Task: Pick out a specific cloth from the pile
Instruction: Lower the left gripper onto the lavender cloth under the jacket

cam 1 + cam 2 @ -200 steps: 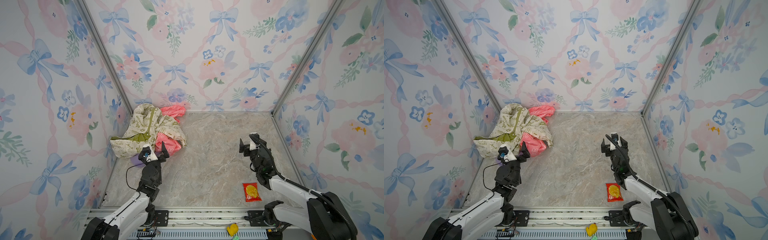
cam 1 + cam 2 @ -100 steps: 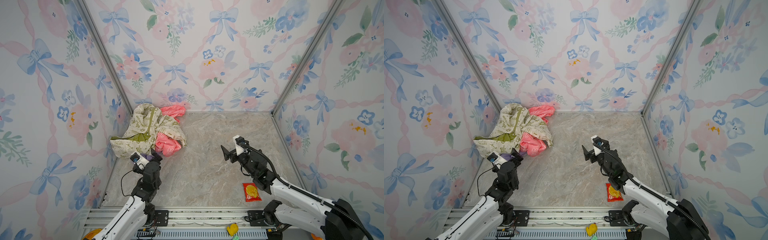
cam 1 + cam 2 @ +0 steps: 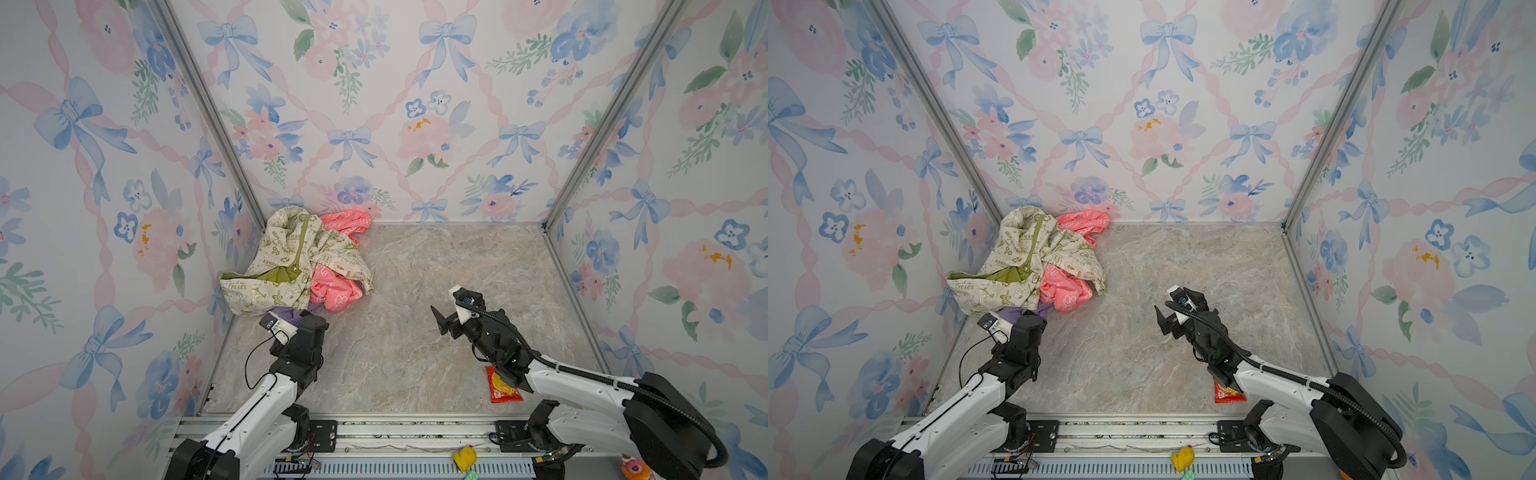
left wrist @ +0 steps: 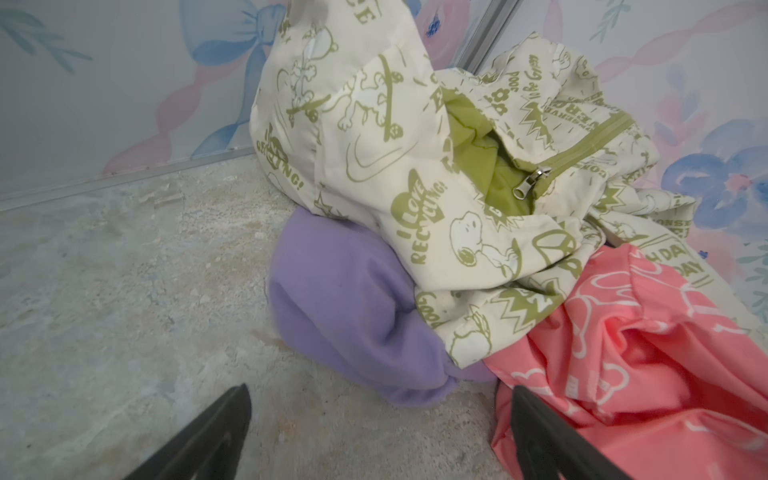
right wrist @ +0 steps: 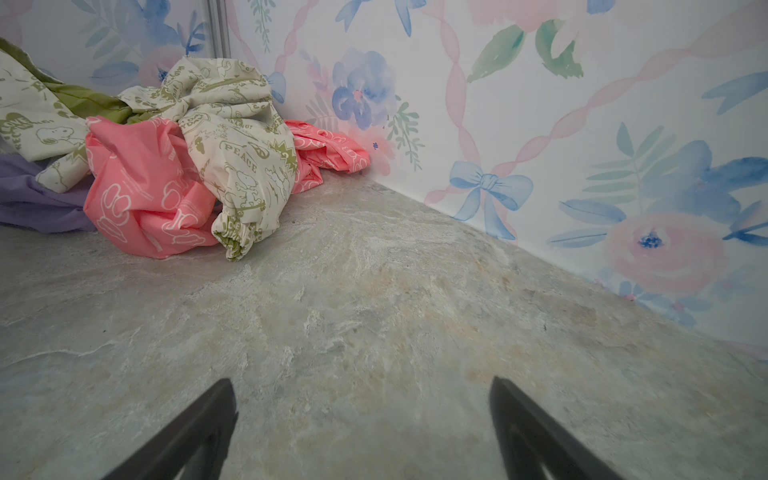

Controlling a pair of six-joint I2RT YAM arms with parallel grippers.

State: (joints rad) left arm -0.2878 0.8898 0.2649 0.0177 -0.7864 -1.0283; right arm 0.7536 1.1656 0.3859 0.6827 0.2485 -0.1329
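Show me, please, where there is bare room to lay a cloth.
Bare: the tabletop between the pile and the right tool, and its far right corner. Crowded: the far left corner, where the pile partly covers the cloth.

Cloth [image 4: 345, 299] plain lilac-purple, unprinted; cream garment [image 4: 374, 137] printed olive-green, with olive zipper and lining; pink cloth [image 4: 644, 353] coral with white outline print; floor [image 3: 436, 270] grey-beige marbled; walls [image 3: 374, 104] pale, blue bows, pink ribbons; packet [image 3: 505, 388] red-yellow.
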